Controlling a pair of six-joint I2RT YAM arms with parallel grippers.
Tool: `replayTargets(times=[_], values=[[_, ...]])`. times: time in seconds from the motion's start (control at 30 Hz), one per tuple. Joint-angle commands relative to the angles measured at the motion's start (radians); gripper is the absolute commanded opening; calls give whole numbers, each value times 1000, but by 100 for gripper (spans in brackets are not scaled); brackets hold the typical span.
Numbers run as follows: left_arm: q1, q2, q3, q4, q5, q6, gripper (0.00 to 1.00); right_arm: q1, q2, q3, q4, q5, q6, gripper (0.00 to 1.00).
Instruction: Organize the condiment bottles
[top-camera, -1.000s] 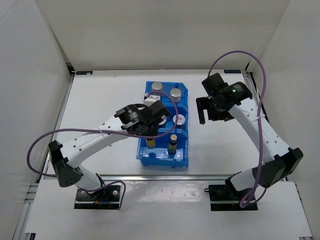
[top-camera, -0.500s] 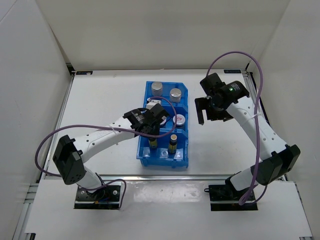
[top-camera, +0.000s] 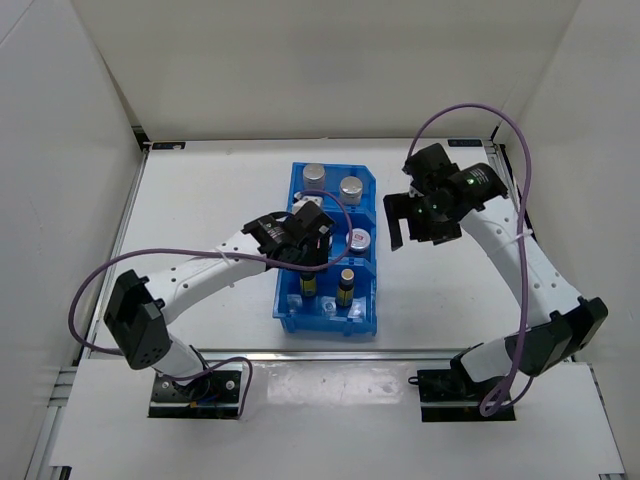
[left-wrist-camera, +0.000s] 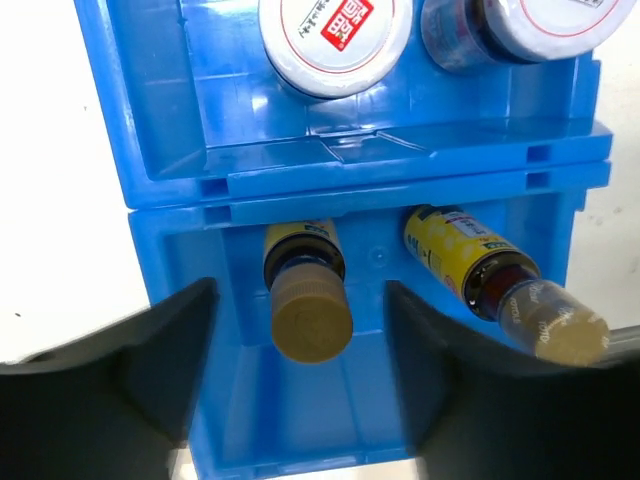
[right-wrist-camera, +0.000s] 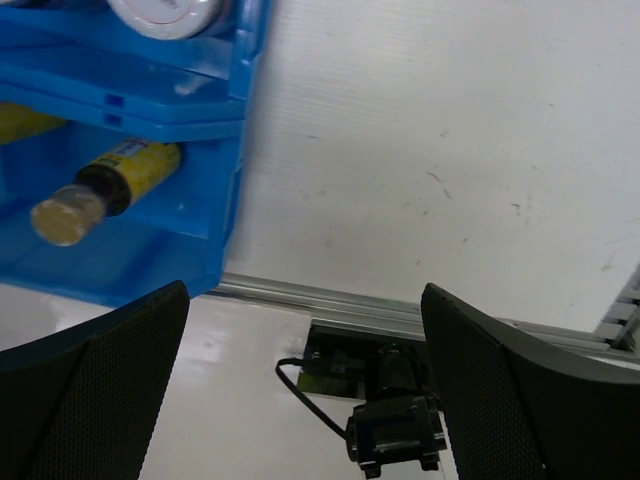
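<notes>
1. Currently, the left gripper (left-wrist-camera: 300, 290) is held partly open above the near compartment of the blue three-compartment plastic bin (left-wrist-camera: 170, 120), and nothing is gripped by it.
2. Between its black fingers (left-wrist-camera: 165, 360) a small amber bottle with a yellow label and a brown cap (left-wrist-camera: 310, 310) is seen, standing in that compartment. A gap is visible on each side of the cap, so the bottle is judged to be free.
3. A second amber bottle of the same kind (left-wrist-camera: 495, 285) stands just beside it in the same compartment.
4. The two short white jars with red-marked lids (left-wrist-camera: 335, 30) are found in the middle compartment, and the two silver-topped white cylinders (top-camera: 314, 175) in the far one. The sorting is therefore judged to be nearly complete.
5. The right gripper (right-wrist-camera: 305, 300) is spread wide and is empty, over the bare white table (right-wrist-camera: 400, 150) beside the bin's right wall.
6. A risk is seen for the withdrawal of the left gripper: if it is lifted at a slant, the cap could be caught by a finger and the bottle tipped against its neighbour.
7. If the fingers are opened wider while low, the second amber bottle or the bin wall could be pushed.
8. If the right gripper is moved towards the bin, the bin could be shifted and the tall bottles knocked over.
</notes>
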Motion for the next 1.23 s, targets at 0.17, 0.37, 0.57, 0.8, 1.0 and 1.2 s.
replayTargets(times=[0.17,0.37,0.57,0.8,1.0,1.2], values=[[16,-164,94,-20,-32,98,100,-3,-93,68,50,-150,-25,100],[16,-362,140,-29,-173,227,100,-3,-149,66,83,-161,-26,100],[16,-601,48,-20,-463,355,100,-3,-203,28,94,-45,-26,100],[16,-882,-300,-11,-730,183,100,-3,-225,10,94,-23,-16,100],[16,-1031,-477,-11,-847,91,100,-3,-234,10,85,3,-7,100],[16,-1005,-535,-11,-884,129,100,-3,-243,0,74,3,2,100]])
